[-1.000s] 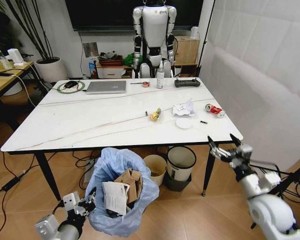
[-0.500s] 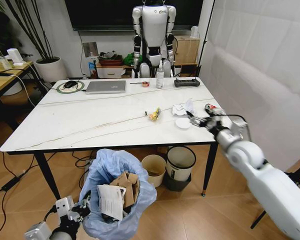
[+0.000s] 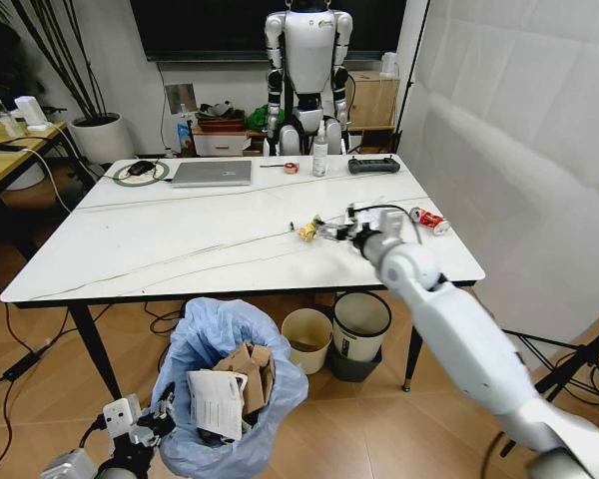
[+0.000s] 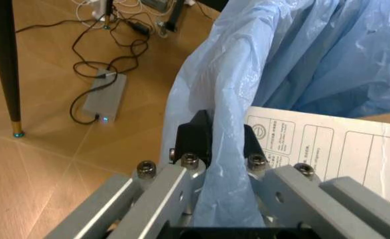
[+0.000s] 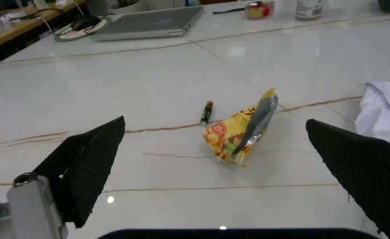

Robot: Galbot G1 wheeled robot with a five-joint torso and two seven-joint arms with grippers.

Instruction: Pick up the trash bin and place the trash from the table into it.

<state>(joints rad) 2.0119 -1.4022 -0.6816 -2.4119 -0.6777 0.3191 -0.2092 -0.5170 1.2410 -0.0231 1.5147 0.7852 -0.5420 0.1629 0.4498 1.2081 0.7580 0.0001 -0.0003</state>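
Your table (image 3: 180, 239) carries the leftover trash: a yellow wrapper (image 3: 308, 231), a crumpled tissue (image 5: 385, 112), a red can (image 3: 428, 220) near the far right edge, and a small dark pen-like stick (image 5: 208, 112) just beside the wrapper. The trash bin (image 3: 220, 339) hangs below the table's front edge, holding cardboard and paper. Your left gripper (image 4: 215, 149) is clamped on its blue bag. Your right gripper (image 5: 215, 164) hovers spread wide over the table, empty, facing the wrapper.

The wrapper (image 3: 309, 231) lies on the table (image 3: 180, 244), with the trash bin (image 3: 225, 389) held off the floor before it.
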